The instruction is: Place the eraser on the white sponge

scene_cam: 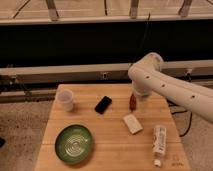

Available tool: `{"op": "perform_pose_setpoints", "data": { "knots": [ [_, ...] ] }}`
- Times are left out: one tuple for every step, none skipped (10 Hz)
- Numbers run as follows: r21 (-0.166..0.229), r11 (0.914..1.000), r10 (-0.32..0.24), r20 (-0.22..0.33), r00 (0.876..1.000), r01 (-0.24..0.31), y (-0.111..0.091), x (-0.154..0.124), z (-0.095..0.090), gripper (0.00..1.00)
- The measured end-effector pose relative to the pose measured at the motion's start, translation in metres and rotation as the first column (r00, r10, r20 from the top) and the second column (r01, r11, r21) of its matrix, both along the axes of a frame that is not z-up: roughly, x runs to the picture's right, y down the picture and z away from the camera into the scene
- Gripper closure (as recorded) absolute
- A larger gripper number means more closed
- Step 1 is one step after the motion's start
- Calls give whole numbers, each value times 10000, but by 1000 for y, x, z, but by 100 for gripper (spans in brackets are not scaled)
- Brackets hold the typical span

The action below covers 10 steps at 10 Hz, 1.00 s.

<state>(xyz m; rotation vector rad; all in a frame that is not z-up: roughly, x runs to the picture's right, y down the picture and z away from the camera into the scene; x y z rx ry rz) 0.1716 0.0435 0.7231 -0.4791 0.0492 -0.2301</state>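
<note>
Wooden slats made up the bench [111, 152], which stood before a dark wall crossed by pale rails. On it the eraser [103, 104] lay flat near the middle of the far half, resting on bare wood with nothing touching it. The white sponge [132, 123] lay nearer the front and to the right of the eraser, apart from it and with nothing on top. A reddish-brown object [132, 101] sat right behind the sponge, to the right of the eraser. A white cup [65, 99] stood at the far left, a green plate [74, 144] at the front left and a white tube [159, 139] at the front right.

The white arm reached in from the right, and the gripper [137, 95] hung at its low end high above the table, to the right of the eraser. Its jaws were released and carried nothing.

By this layout the task was at its opening step, the approach, with no pickup made. The next move would likely call for shifting the gripper leftward past the reddish-brown object until it stood over the eraser. The jaws would then line up across its narrow width before coming down. As the eraser is thin and flat on the wood, the jaws would need to go almost to the surface to catch its edges. The reddish-brown object close by could be knocked on the way.
</note>
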Motion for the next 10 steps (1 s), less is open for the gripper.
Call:
{"op": "perform_pose_setpoints", "data": {
  "knots": [
    [-4, 10000, -97, 28, 9999, 97, 0, 0, 1, 20],
    [-2, 9995, -321, 91, 9994, 321, 1, -1, 3, 20],
    [28, 9983, -575, 237, 9981, 575, -2, -12, 7, 20],
    [55, 9968, -795, 342, 9962, 794, -4, -21, 10, 20],
    [73, 9955, -951, 414, 9946, 948, -5, -27, 12, 20],
    [73, 9927, -1209, 477, 9915, 1206, -7, -30, 15, 20],
    [65, 9912, -1325, 522, 9898, 1323, -7, -32, 17, 20],
    [73, 9887, -1500, 626, 9867, 1499, -7, -32, 20, 20],
    [93, 9862, -1655, 755, 9833, 1652, -6, -38, 25, 20],
    [106, 9840, -1782, 856, 9803, 1780, -6, -44, 29, 20]
  ]
}}
